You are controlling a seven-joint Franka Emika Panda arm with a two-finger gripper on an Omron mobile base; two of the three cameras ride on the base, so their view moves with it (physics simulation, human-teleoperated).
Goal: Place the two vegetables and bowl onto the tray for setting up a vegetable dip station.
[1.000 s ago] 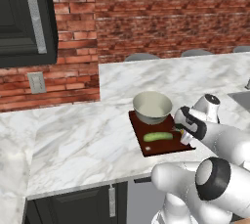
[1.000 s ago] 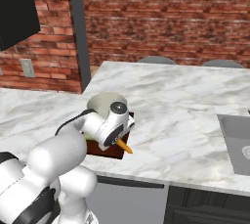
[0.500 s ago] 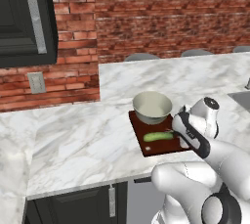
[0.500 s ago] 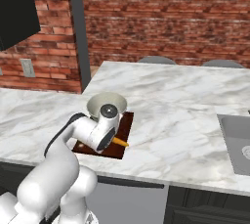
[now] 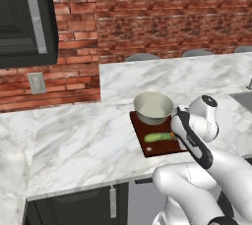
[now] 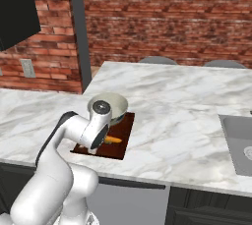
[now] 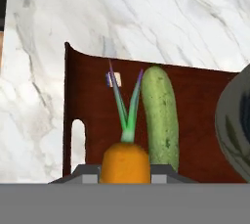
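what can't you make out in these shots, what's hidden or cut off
- Carrot: in the hand view its lower end is cut off at the bottom edge; in the left base view the arm covers most of it.
- Hand: its fingers' contact with the carrot sits at that same edge, so the grip itself is unclear.
- Bowl: cut by the hand view's right edge.
- Tray: left side behind the arm in the right base view.

The tray [image 5: 156, 146] is a dark reddish-brown, with a small pale slot at one short end. On it, the cucumber [image 7: 160, 117] is a mottled, speckled green, and beside it the carrot [image 7: 125, 161] is bright orange with green stalks tipped purple. The bowl [image 5: 153, 108] on the tray is pale cream outside and inside. Under the tray, the table [image 5: 83, 140] is white marble veined in grey. Beyond the table, the wall [image 6: 167, 17] is red-brown brick with pale mortar lines.
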